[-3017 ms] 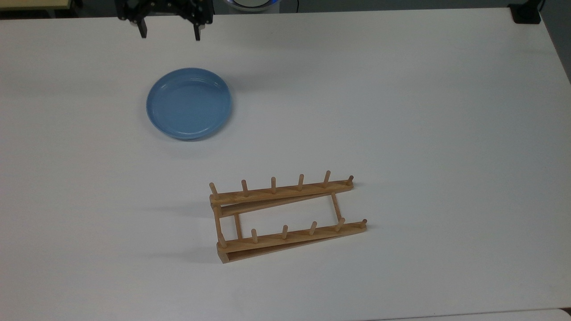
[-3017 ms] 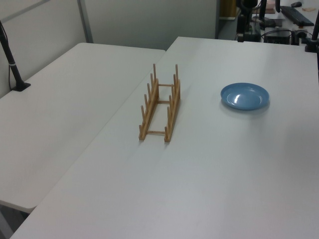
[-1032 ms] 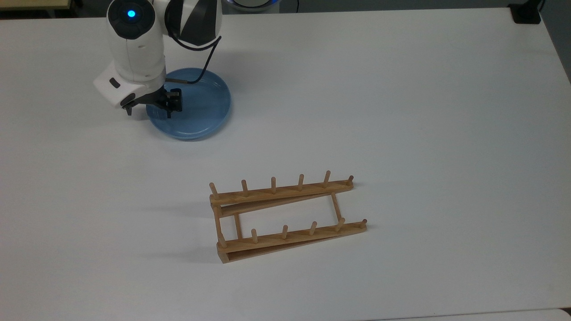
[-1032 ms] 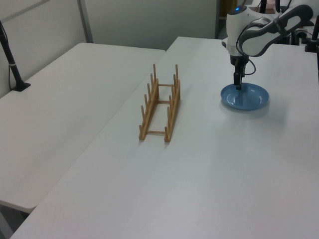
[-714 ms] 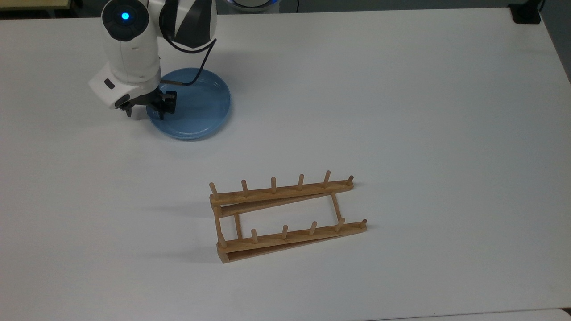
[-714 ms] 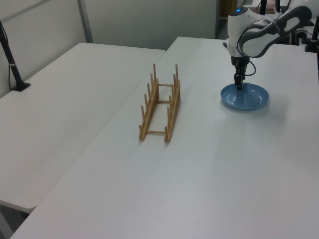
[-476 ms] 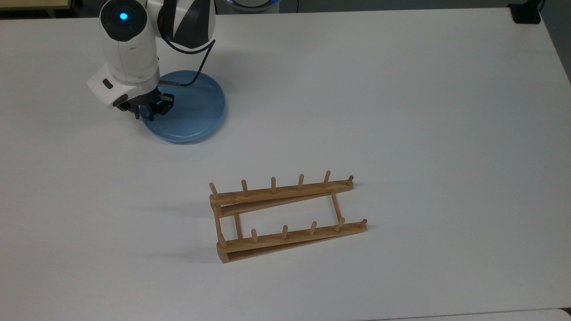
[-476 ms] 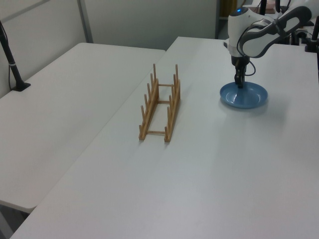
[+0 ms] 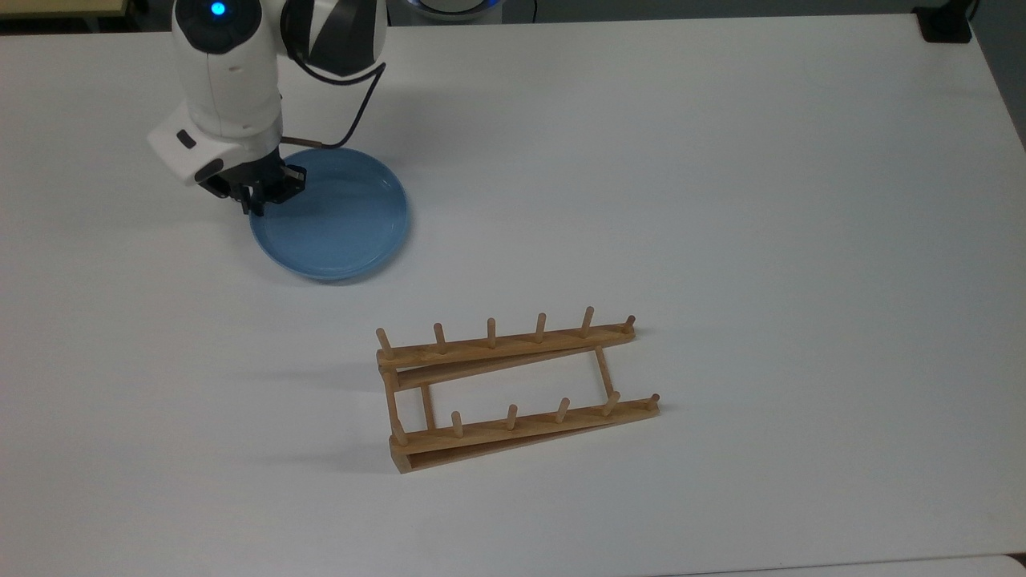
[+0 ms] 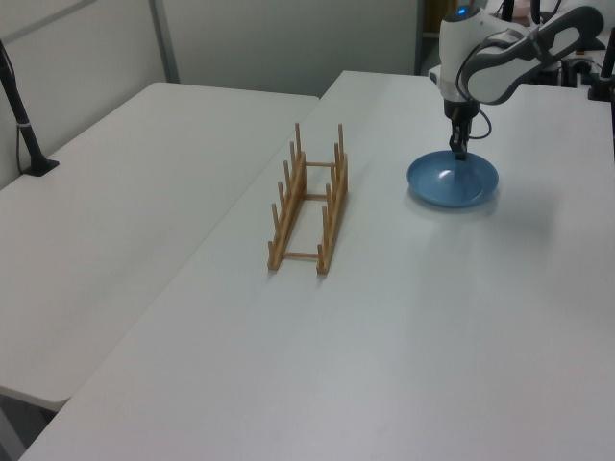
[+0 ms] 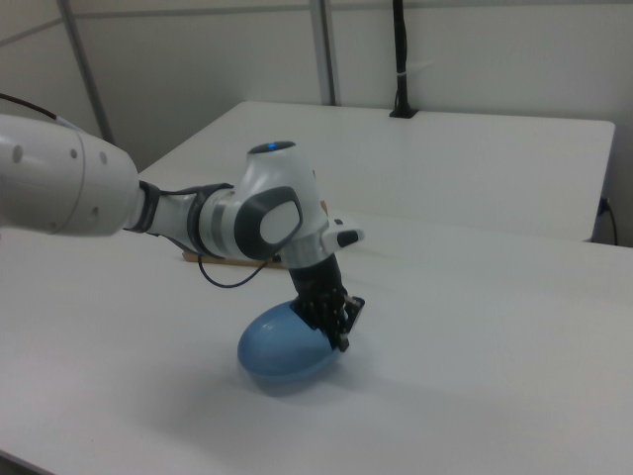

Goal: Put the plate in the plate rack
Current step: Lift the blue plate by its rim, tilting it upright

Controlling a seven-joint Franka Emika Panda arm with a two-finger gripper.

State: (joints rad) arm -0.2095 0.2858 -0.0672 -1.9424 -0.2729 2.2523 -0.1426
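1. The light-blue plate (image 9: 330, 216) hangs just above the white table (image 9: 721, 200), tilted, its underside showing in the right view (image 11: 282, 346).
2. The gripper (image 9: 258, 196) is clamped on the plate's rim at the top view's upper left edge of the plate; the rest of the plate reaches away from it toward the top view's lower right. In the left view the gripper (image 10: 459, 151) comes down onto the plate's far rim (image 10: 452, 180).
3. The wooden plate rack (image 9: 513, 390) stands well apart from the plate, toward the top view's lower right, with nothing in it (image 10: 309, 202).
4. The white arm (image 11: 237, 220) reaches in from the right view's left.
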